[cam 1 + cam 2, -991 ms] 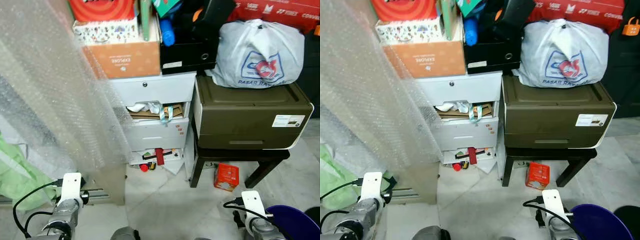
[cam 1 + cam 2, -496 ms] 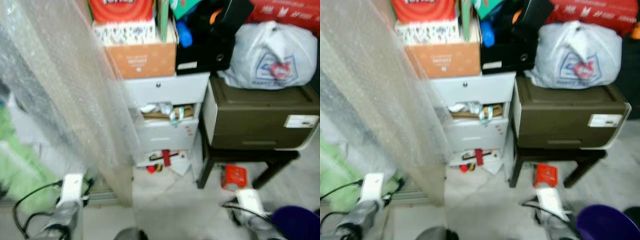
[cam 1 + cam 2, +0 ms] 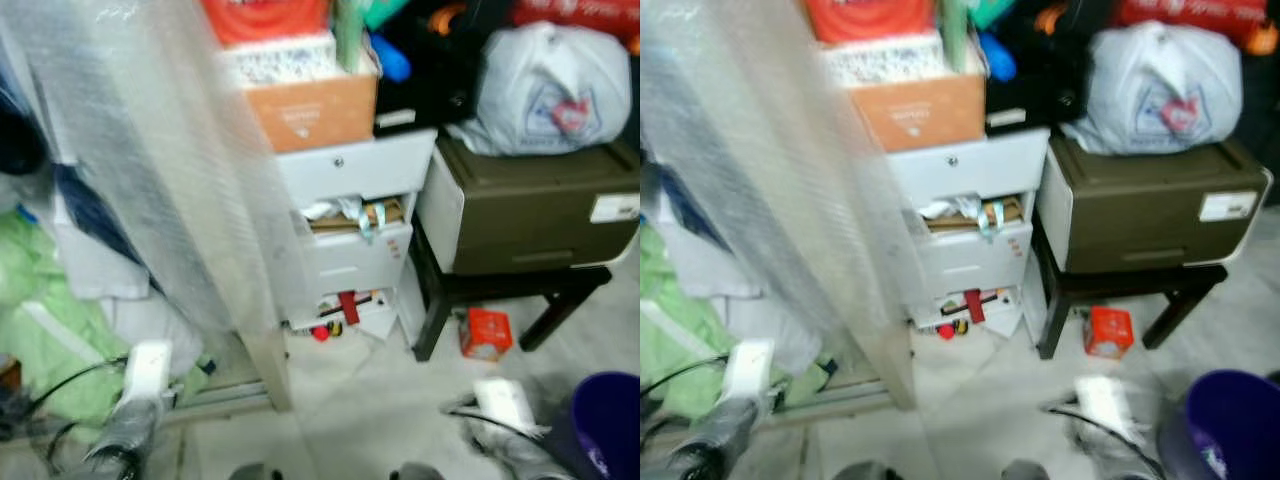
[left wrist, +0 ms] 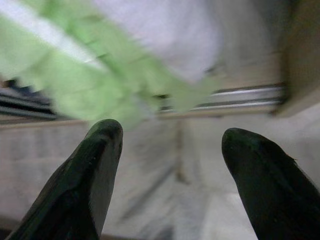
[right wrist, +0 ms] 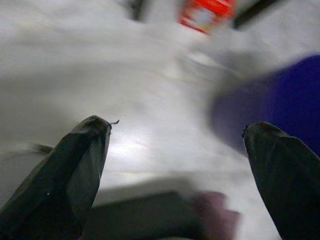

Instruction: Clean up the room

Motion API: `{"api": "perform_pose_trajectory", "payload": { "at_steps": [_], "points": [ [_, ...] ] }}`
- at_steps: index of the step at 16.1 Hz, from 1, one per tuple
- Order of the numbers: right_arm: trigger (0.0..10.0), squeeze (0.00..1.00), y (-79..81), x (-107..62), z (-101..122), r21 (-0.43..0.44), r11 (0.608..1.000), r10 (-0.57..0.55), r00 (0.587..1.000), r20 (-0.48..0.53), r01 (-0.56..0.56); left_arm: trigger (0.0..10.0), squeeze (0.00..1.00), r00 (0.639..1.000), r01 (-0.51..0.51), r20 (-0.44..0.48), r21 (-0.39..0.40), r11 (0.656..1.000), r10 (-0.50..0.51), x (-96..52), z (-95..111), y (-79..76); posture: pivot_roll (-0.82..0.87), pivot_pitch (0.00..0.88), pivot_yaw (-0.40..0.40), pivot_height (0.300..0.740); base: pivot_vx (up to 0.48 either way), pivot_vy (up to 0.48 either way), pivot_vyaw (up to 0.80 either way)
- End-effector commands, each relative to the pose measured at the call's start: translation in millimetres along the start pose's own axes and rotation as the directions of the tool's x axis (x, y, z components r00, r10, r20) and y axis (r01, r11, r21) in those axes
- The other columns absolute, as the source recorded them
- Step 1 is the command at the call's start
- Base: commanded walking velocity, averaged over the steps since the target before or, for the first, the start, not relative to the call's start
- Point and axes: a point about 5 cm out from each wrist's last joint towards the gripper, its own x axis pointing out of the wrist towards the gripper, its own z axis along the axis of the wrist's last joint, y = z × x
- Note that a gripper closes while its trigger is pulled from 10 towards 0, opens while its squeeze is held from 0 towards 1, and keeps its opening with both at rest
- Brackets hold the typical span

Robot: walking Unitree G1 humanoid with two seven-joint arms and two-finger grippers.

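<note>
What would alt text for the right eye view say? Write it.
A cluttered corner: a white drawer unit with messy open drawers beside a dark brown cabinet topped by a white plastic bag. A small red box lies on the floor; bubble wrap hangs left.

Your two head cameras are looking forward and down from standing height, both taking in the white drawer unit, the dark box on its stand and the tiled floor. Your left wrist camera is hovering low, facing green cloth. Your right wrist camera is facing the floor near the purple bin.
</note>
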Motion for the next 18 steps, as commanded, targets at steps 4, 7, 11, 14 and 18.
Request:
{"api": "perform_pose_trajectory", "payload": {
  "at_steps": [4,7,11,14,18],
  "points": [
    [10.0,0.00,-8.9,-1.2,-7.8,-0.014,1.000,-0.013,1.000,-0.019,0.013,10.0,0.00,1.000,0.008,0.024,0.013,1.000,-0.009,1.0,8.2,-2.8,-0.13,0.000,0.088,0.740,0.000,0.479,0.00],
    [10.0,0.00,-7.3,-1.3,-8.4,-0.016,1.000,-0.009,1.000,-0.019,0.008,10.0,0.00,1.000,0.008,0.020,0.020,1.000,-0.008,0.8,6.5,-1.6,-0.13,0.000,0.089,0.740,0.000,0.480,0.00],
    [10.0,0.00,-4.4,-0.8,-5.3,-0.020,1.000,-0.003,1.000,-0.011,0.003,10.0,0.00,1.000,0.006,0.018,0.023,1.000,-0.006,0.8,5.9,-0.9,-0.13,0.000,0.091,0.740,0.000,0.480,0.00],
    [10.0,0.00,-4.4,-0.7,-4.7,-0.021,1.000,-0.003,1.000,-0.010,0.003,10.0,0.00,1.000,0.006,0.018,0.026,1.000,-0.006,0.8,6.0,-0.9,-0.13,0.000,0.091,0.740,0.000,0.480,0.00],
    [10.0,0.00,-4.7,-0.5,-3.4,-0.029,1.000,-0.002,1.000,-0.005,0.002,10.0,0.00,1.000,0.004,0.021,0.022,1.000,-0.004,0.8,6.4,-1.4,-0.13,0.000,0.089,0.740,0.000,0.457,0.00]
  ]
}}
